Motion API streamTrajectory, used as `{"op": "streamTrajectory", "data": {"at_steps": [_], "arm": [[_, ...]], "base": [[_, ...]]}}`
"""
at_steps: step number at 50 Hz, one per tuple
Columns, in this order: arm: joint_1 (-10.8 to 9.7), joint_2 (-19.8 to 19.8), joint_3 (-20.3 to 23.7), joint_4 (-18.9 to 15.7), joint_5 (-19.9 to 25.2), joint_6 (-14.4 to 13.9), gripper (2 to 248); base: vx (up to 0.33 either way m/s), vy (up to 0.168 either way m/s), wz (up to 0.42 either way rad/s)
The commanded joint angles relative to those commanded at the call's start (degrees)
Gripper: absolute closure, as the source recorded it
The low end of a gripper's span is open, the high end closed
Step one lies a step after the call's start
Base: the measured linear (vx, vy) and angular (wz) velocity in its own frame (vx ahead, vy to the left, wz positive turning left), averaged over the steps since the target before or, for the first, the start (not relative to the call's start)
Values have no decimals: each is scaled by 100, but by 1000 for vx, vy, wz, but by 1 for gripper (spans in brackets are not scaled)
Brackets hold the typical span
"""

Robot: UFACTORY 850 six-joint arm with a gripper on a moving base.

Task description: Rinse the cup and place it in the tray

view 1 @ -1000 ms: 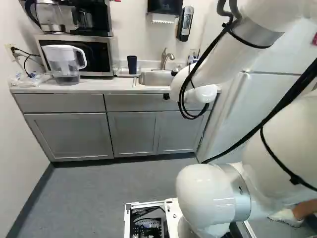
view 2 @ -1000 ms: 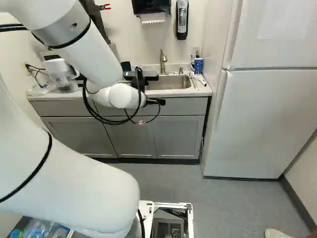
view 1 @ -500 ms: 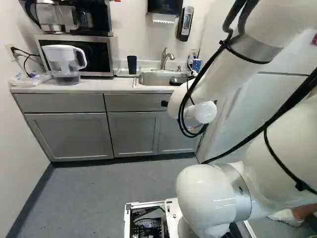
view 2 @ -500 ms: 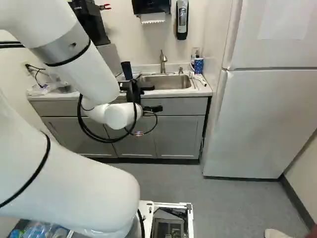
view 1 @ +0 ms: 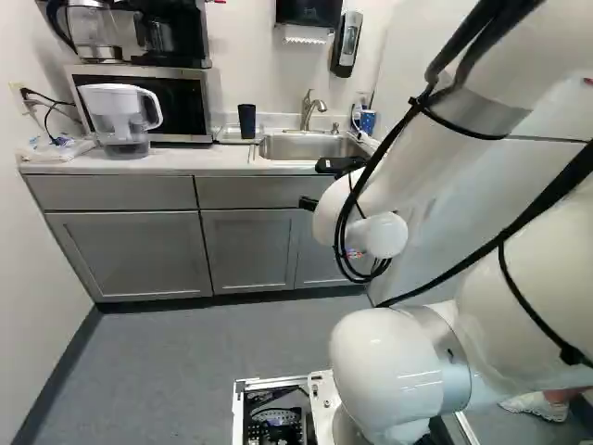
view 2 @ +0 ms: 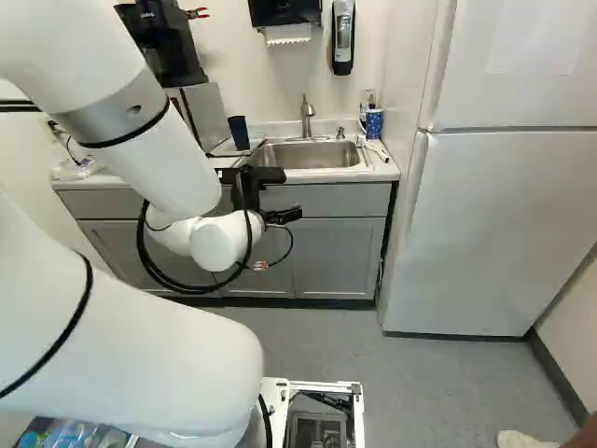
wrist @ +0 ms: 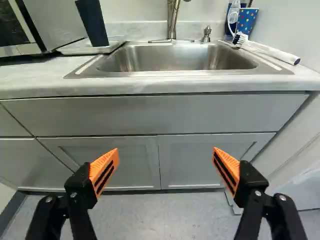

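Observation:
In the right base view my gripper (view 2: 287, 194) is in front of the counter, below the sink's front edge. My gripper (wrist: 166, 155) stands wide open in the wrist view, nothing between its orange pads, facing the cabinet doors. A dark blue cup (wrist: 92, 22) stands on a pale tray (wrist: 85, 49) beside the sink, on the microwave's side; the same cup (view 1: 246, 120) shows in the left base view. The cup is well ahead of the gripper, apart from it. The steel sink (wrist: 165, 59) shows an empty basin under the faucet (wrist: 173, 17).
A dotted blue cup (wrist: 247, 20) and a white-handled brush (wrist: 270, 51) lie at the sink's fridge side. The counter edge (wrist: 150, 91) and cabinets front the gripper. Microwave (view 1: 153, 102) and water pitcher (view 1: 119, 119) stand left; the white fridge (view 2: 494, 224) stands right.
The arm's wrist has come down and drawn back from the counter, bringing the gripper below the sink's level. The dotted cup is now uncovered in the left base view. The base has not moved.

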Motion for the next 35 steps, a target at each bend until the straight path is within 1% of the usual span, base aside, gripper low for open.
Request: {"op": "streamTrajectory", "data": {"at_steps": [17, 35], "arm": [[46, 33, 218, 0, 328, -11, 3], [66, 47, 312, 0, 469, -15, 3]], "base": [[0, 0, 0], [0, 0, 0]]}}
